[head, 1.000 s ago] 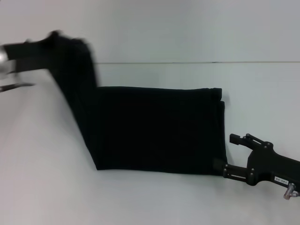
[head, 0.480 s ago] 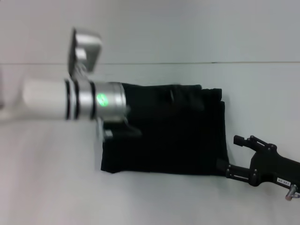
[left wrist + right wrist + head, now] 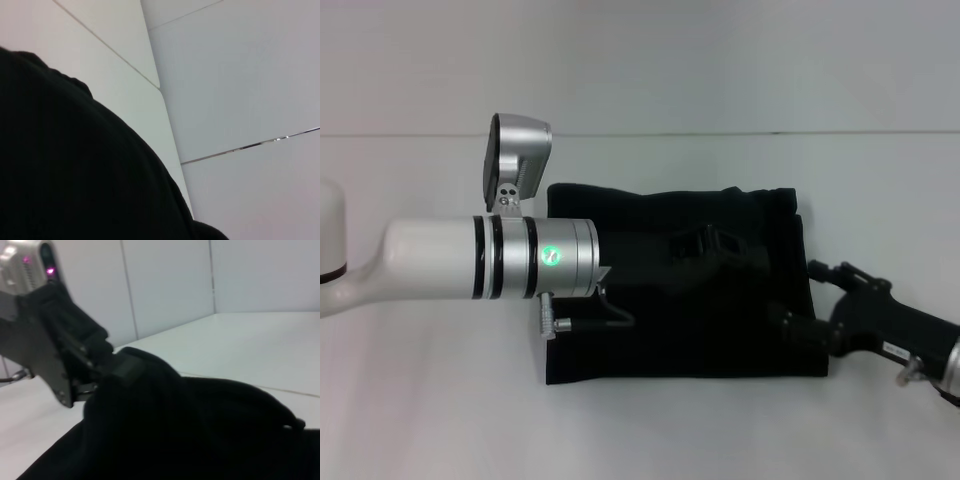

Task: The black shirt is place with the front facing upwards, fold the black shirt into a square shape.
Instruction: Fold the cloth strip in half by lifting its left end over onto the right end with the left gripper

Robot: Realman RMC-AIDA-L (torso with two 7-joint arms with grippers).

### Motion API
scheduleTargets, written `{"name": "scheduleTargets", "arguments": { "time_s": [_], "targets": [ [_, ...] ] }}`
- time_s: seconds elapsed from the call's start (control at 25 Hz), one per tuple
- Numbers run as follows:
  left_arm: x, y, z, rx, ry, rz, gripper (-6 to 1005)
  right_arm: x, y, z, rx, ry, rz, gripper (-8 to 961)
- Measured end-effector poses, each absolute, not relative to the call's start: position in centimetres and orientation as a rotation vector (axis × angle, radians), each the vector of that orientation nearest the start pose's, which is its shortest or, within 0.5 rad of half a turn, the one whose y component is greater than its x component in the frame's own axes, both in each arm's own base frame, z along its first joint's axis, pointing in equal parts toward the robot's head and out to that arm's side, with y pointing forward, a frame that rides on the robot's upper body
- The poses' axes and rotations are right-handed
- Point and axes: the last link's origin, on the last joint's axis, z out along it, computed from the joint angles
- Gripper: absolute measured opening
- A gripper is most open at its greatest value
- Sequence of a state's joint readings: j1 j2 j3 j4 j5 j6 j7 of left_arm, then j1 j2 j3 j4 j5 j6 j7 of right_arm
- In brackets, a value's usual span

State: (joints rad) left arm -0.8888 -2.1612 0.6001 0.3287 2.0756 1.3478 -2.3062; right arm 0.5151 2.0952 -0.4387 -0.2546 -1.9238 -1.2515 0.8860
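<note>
The black shirt [image 3: 660, 340] lies folded in a near-square block on the white table [image 3: 430, 400], with no lettering showing. My left arm reaches across from the left, and its left gripper [image 3: 708, 246] hovers over the shirt's middle right, shut on a raised fold of the cloth. The right wrist view shows that left gripper [image 3: 119, 369] pinching the bunched shirt [image 3: 200, 430]. Black shirt cloth [image 3: 75, 165] fills much of the left wrist view. My right gripper [image 3: 802, 297] is at the shirt's right edge, open, with its lower finger [image 3: 790, 326] held above the cloth.
The left forearm [image 3: 490, 258] with its silver wrist camera housing [image 3: 517, 160] hangs over the shirt's left part. The table's far edge [image 3: 720, 133] meets a pale wall. Bare table lies in front of and to the left of the shirt.
My left arm has swung right from the far left, carrying the shirt's lifted left end over the rest. The shirt is now shorter. The right gripper shifted slightly up and left.
</note>
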Motion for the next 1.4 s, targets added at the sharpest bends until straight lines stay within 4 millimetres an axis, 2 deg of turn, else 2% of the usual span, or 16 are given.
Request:
{"name": "scheduleTargets", "arguments": {
  "time_s": [0.6, 1.0, 1.4],
  "targets": [
    [-15.9, 36.8, -8.6, -2.506, -1.979, -0.855, 32, 26.6, 37.4, -8.2, -2.381, 0.661, 0.567, 944],
    [-15.9, 36.2, -8.5, -2.559, -1.955, -0.858, 29, 25.5, 40.0, -6.9, -2.234, 0.685, 0.625, 944],
    [-15.0, 35.5, -10.1, -2.633, -1.943, -0.790, 30, 26.1, 40.3, -5.9, -2.174, 0.710, 0.650, 944]
  ]
}}
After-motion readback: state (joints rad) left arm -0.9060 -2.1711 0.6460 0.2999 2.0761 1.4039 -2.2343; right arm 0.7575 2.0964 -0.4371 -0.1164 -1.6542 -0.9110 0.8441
